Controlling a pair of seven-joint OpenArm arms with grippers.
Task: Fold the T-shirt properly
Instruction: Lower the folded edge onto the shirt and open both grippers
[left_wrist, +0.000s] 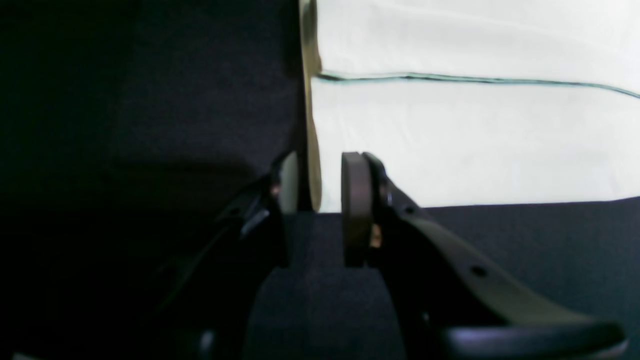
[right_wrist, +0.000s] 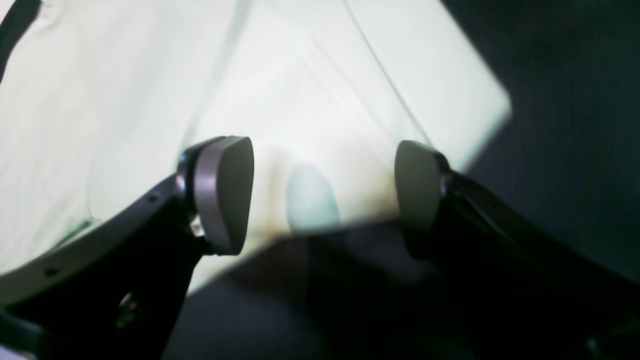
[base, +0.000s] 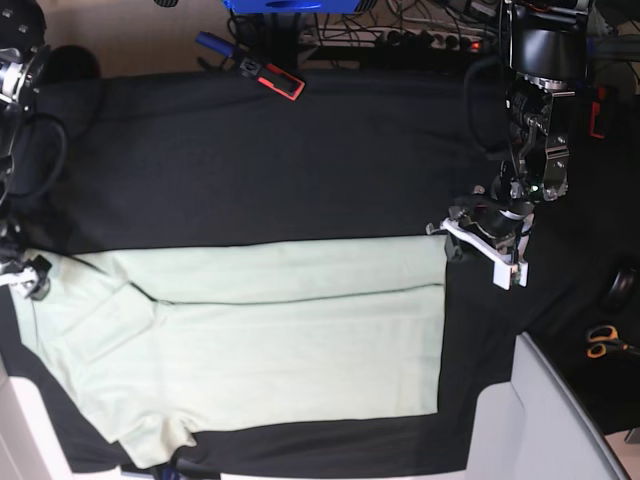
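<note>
Nearest the left wrist camera, the left claw (left_wrist: 320, 210) stood at the T-shirt's (base: 280, 340) hem corner, its jaws narrowed with a small gap; a raised lip of the cloth's edge stood between them, but whether they truly pinched it could not be told. In the right wrist view, the right claw (right_wrist: 322, 195) hung released, jaws wide apart over a pale green edge, gripping nothing. Farther out, the base view showed the T-shirt lying flat on the black-covered table (base: 300, 160), one long fold already laid across it, a sleeve spread at the collar end. The fabric looked thin, soft and light; it would likely sag and crease when lifted, so pinching hem corners and shoulder edges seemed the surest hold.
</note>
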